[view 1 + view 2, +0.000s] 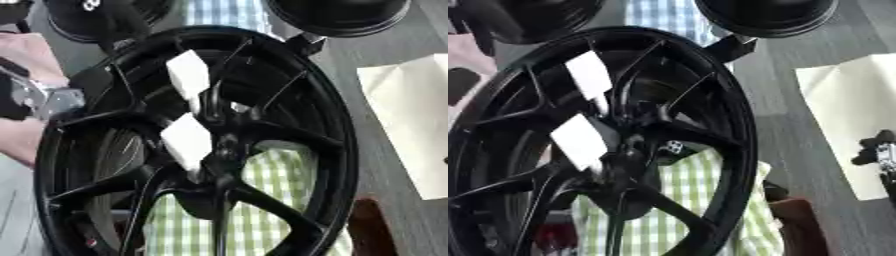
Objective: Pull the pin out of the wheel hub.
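Observation:
A black spoked wheel (337,150) stands tilted close in front of me and fills most of both views. At its hub (219,145) two white flat pieces stick out: one upper (187,75), one lower (185,140). I cannot make out which is the pin. My right hand (877,150) shows only as dark fingers at the far right edge of the right eye view, over white paper and well apart from the wheel. My silver and black left hand (52,100) shows at the left, open at the edge of the rim.
A green-checked cloth (280,175) lies under the wheel, with a blue-checked one (223,12) behind. Two black round objects (337,15) (87,15) stand at the top. White paper (411,115) lies on the grey table at the right. A brown thing (372,225) is at the lower right.

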### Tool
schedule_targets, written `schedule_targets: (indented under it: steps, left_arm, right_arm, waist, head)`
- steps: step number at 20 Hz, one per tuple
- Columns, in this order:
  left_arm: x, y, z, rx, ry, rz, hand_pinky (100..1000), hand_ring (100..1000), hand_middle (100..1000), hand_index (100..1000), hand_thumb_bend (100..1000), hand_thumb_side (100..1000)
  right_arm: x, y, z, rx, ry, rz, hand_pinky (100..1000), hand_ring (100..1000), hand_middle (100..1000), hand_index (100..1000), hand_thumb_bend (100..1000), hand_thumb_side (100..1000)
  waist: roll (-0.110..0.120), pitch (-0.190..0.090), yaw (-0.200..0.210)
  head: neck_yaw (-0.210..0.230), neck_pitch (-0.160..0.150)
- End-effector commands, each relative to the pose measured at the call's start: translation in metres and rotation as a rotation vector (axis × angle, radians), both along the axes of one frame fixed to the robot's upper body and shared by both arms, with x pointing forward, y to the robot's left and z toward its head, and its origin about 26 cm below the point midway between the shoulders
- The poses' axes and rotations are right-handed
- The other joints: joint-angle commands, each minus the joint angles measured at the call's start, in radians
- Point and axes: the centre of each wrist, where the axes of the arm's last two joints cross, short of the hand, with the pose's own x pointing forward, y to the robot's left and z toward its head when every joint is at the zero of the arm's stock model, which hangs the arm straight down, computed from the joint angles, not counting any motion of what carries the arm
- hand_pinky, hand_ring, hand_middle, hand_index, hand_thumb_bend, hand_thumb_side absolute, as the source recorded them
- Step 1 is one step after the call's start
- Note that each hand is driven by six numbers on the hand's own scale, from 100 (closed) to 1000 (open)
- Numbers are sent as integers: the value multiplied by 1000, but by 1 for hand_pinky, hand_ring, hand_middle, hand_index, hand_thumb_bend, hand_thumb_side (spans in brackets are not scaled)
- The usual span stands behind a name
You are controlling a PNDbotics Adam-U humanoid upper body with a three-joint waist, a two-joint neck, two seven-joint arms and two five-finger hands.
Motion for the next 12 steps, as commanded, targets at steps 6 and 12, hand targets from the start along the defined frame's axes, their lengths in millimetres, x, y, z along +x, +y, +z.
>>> schedule_targets:
  steps: [6, 12]
  left_arm:
    - [-6, -21, 3, 81, 76, -29, 768, 625, 746, 868, 100, 230]
    - [-7, -35, 1, 116, 121, -64, 773, 631, 740, 868, 100, 244]
  right_arm:
    - [-2, -2, 5, -31, -5, 0, 816, 513, 467, 572, 100, 701]
    - [-2, -2, 5, -28, -1, -1, 816, 513, 466, 572, 100, 702]
  waist:
    - [-9, -74, 1]
    - [-7, -75, 1]
  head:
    - [2, -2]
    - [1, 0]
